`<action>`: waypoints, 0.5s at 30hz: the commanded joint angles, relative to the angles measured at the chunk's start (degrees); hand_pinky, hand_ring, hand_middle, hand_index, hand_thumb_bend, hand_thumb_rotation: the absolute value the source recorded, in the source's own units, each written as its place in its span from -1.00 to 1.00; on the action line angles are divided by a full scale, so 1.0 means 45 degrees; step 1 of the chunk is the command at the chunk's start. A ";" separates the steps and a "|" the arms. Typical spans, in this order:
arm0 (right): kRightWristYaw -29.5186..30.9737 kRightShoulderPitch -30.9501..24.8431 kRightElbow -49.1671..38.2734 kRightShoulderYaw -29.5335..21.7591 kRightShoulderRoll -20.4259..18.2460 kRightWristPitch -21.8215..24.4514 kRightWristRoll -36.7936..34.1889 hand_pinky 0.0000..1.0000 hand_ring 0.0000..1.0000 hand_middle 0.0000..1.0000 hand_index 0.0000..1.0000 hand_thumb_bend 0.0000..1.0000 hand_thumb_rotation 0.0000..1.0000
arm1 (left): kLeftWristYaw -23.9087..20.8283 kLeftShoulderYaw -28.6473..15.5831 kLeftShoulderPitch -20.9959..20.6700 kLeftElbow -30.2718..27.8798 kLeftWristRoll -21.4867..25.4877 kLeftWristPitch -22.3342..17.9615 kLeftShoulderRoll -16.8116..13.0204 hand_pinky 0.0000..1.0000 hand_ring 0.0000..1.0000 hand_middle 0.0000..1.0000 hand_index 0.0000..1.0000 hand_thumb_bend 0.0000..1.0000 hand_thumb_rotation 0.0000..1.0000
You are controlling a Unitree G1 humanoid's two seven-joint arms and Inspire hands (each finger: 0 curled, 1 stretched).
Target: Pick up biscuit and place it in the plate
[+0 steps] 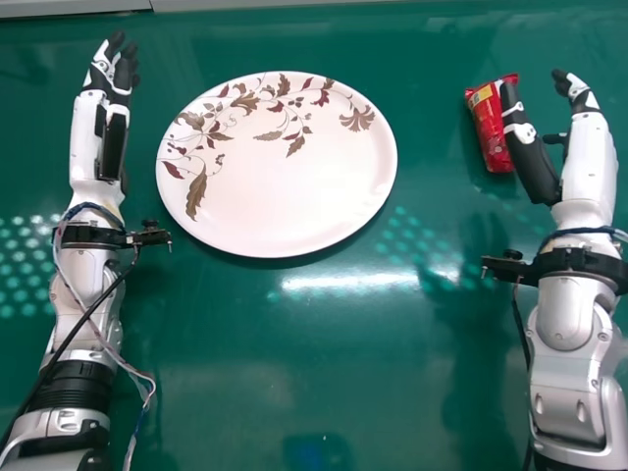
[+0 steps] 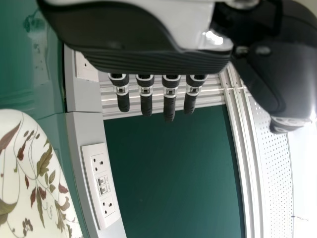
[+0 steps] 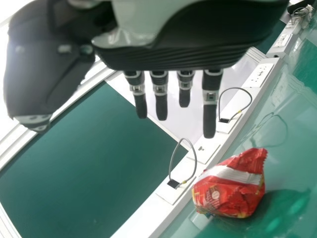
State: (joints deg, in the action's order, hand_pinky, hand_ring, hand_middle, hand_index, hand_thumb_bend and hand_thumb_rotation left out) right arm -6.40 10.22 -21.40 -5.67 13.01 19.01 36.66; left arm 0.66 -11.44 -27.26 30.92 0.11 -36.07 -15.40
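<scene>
Red biscuit packet [image 1: 488,128]: right of the plate [image 1: 285,201], long axis roughly near to far
Right hand [image 1: 589,137]: nearer one, opened out, nothing held; packet just to its left
Left hand [image 1: 97,78]: left of plate, empty

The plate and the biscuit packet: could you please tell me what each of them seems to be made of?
The plate looks like glazed ceramic or perhaps melamine: smooth, pale and softly glossy, with a printed leaf pattern. The biscuit packet appears to be thin plastic or foil film with a shiny finish, judging by its creases and crimped end.
</scene>
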 commanded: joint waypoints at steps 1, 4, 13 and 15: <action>0.0111 -0.0235 0.0076 0.0109 0.0119 0.0113 0.0084 0.21 0.55 0.85 0.92 0.83 -0.07 | 0.0017 0.0063 0.0547 0.0138 -0.0072 -0.0054 -0.0017 1.00 1.00 0.95 1.00 0.55 0.71; 0.0082 -0.0237 0.0155 0.0122 0.0143 0.0066 -0.0007 0.18 0.54 0.85 0.90 0.88 -0.07 | 0.0009 0.0063 0.0521 0.0201 -0.0069 -0.0107 0.0013 1.00 1.00 0.96 1.00 0.58 0.71; 0.1269 0.0050 0.0388 0.0915 0.0851 0.1535 0.1382 0.33 0.81 0.99 1.00 1.00 -0.04 | 0.0001 0.0044 0.0254 0.0850 -0.0023 -0.0220 0.0051 1.00 1.00 1.00 1.00 0.52 0.67; 0.1544 0.0155 0.0446 0.1090 0.0974 0.1894 0.1664 0.38 0.89 1.00 1.00 1.00 -0.07 | 0.0025 0.0042 0.0161 0.1133 0.0005 -0.0334 0.0060 1.00 1.00 1.00 1.00 0.58 0.67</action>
State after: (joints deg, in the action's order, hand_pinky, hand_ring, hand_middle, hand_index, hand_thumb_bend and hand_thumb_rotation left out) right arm -0.26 10.67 -19.57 -1.52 16.61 26.57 43.23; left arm 0.65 -11.44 -28.42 33.71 0.21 -36.46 -15.41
